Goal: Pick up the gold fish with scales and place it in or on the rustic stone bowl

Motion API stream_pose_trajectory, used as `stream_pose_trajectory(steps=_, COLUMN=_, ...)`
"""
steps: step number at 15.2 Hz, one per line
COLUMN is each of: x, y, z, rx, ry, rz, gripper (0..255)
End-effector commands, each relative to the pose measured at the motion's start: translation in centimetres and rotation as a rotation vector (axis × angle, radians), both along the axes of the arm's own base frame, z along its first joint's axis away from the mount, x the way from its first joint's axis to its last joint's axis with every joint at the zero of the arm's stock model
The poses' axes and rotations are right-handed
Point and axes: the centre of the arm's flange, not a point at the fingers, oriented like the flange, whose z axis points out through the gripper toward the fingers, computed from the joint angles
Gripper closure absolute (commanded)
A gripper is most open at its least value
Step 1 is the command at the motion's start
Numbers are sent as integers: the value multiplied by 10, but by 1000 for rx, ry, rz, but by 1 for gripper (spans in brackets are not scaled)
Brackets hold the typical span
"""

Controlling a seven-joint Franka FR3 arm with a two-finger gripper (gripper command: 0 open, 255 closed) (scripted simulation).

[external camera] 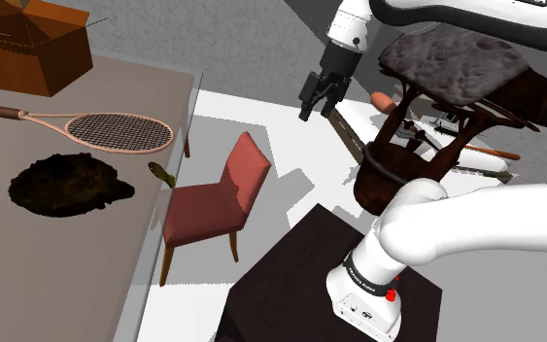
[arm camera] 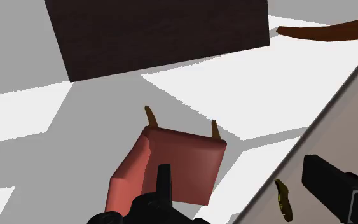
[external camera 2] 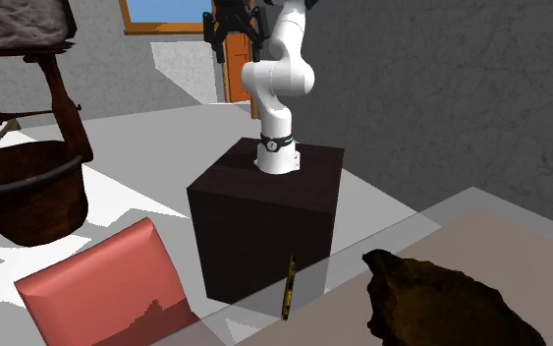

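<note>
**Holdings at the Franka stand: fish, bowl, surroundings**

**Lettering.** A small dark mark runs along the collar at the arm's base (external camera: 363,275), too small to read. A red button (external camera: 392,294) sits beside it. Nothing else carries writing.

**Gripper** (external camera: 317,109). All black, raised high in the air above the floor and well apart from the table (external camera: 67,257). Its two fingers (arm camera: 163,184) are spread wide with nothing between them. In the wrist view the gripper (arm camera: 234,172) looks down on the red chair.

**Gold fish** (external camera: 161,173). Small, thin and dull gold, it lies on the table at the very edge nearest the chair. It is between the bowl and the chair and touches neither. The second exterior view shows the fish (external camera 2: 288,287) as a narrow upright sliver on the table's rim. In the wrist view the fish (arm camera: 284,200) sits close to one finger but is not held.

**Stone bowl** (external camera: 62,183). Dark brown, rough and irregular, it rests on the table farther in from the fish. In the second exterior view the bowl (external camera 2: 441,300) is at the lower right.

**Other items.**
- Tennis racket (external camera: 106,128), flat on the table beyond the bowl.
- Brown cardboard box (external camera: 28,49) at the table's far corner.
- Red chair (external camera: 213,199) with wooden legs, on the floor between the table's edge and the stand.
- Dark stand (external camera 2: 264,221), a box under the arm.
- Dark wooden tub (external camera 2: 24,187) under a rough slab on posts, on the floor beyond the stand.
- Orange-framed door (external camera 2: 237,74) behind the arm.
</note>
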Motion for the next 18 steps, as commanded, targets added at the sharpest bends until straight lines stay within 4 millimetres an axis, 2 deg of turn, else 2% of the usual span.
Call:
stream_pose_trajectory(steps=1, x=0, y=0, z=0, rx=0, ry=0, rz=0, gripper=0)
stream_pose_trajectory(steps=18, x=144, y=105, z=-134, rx=-16, ry=-30, rz=121, gripper=0)
